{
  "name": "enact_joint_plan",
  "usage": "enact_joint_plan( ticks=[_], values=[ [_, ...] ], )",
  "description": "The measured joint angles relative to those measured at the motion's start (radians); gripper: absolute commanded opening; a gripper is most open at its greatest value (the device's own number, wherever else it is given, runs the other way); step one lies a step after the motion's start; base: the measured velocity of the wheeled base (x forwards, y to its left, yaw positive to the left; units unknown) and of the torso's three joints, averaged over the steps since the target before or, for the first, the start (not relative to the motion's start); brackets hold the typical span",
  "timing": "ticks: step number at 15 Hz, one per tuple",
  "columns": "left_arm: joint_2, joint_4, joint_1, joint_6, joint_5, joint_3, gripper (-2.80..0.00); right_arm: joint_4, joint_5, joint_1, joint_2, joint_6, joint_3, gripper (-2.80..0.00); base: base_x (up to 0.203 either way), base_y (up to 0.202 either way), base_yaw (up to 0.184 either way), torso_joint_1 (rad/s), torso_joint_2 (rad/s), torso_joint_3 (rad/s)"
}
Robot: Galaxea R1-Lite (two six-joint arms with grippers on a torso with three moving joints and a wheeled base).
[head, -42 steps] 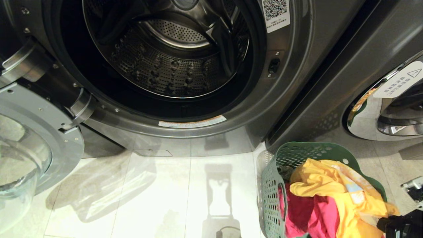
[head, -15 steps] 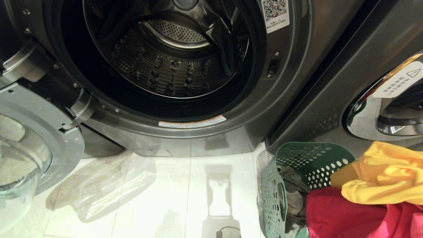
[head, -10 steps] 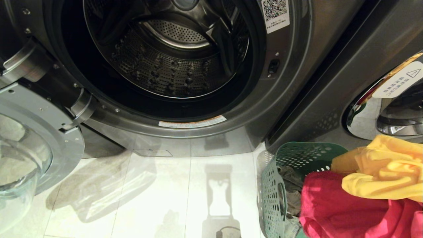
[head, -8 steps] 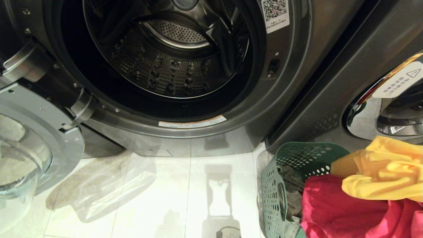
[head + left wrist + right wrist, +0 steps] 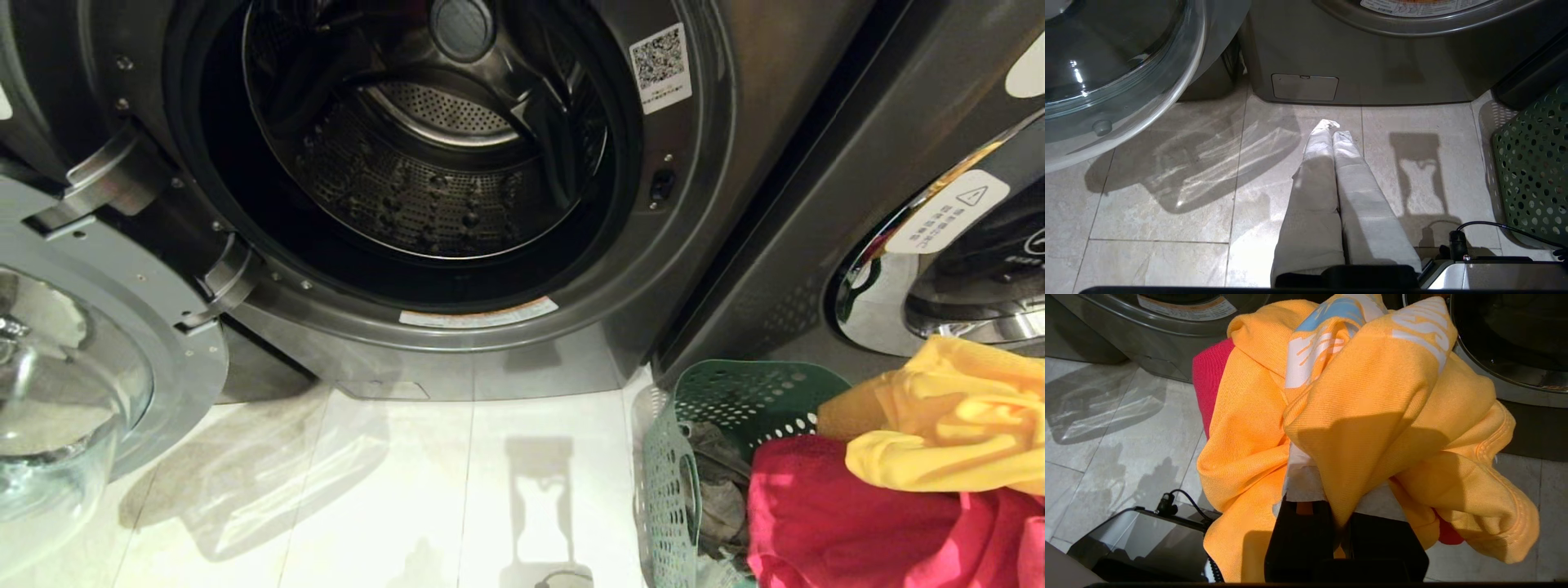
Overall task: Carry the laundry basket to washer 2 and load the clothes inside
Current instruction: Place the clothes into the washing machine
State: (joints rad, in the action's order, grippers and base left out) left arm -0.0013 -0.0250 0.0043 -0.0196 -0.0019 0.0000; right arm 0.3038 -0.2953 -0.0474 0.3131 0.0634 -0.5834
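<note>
Fingers of the right gripper (image 5: 1331, 486) are clenched on the yellow garment (image 5: 939, 425), lifted with the pink-red garment (image 5: 841, 523) above the laundry basket (image 5: 665, 490) beside open washer 2 (image 5: 441, 163). Left gripper (image 5: 1333, 126) hangs pinched together over the floor (image 5: 1167, 204).

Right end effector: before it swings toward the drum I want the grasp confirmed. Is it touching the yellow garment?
Touching. In the right wrist view the right end effector is shut on the yellow garment, whose cloth is bunched between and draped over its fingers.
</note>
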Motion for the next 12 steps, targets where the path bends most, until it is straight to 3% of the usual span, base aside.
enact_joint_plan(
  ticks=[12],
  values=[
    [0.0, 0.0, 0.0, 0.0, 0.0, 0.0, -2.8, 0.0, 0.0, 0.0, 0.021, 0.002, 0.002, -2.8, 0.0, 0.0, 0.0, 0.002, 0.0, 0.201]
  ],
)
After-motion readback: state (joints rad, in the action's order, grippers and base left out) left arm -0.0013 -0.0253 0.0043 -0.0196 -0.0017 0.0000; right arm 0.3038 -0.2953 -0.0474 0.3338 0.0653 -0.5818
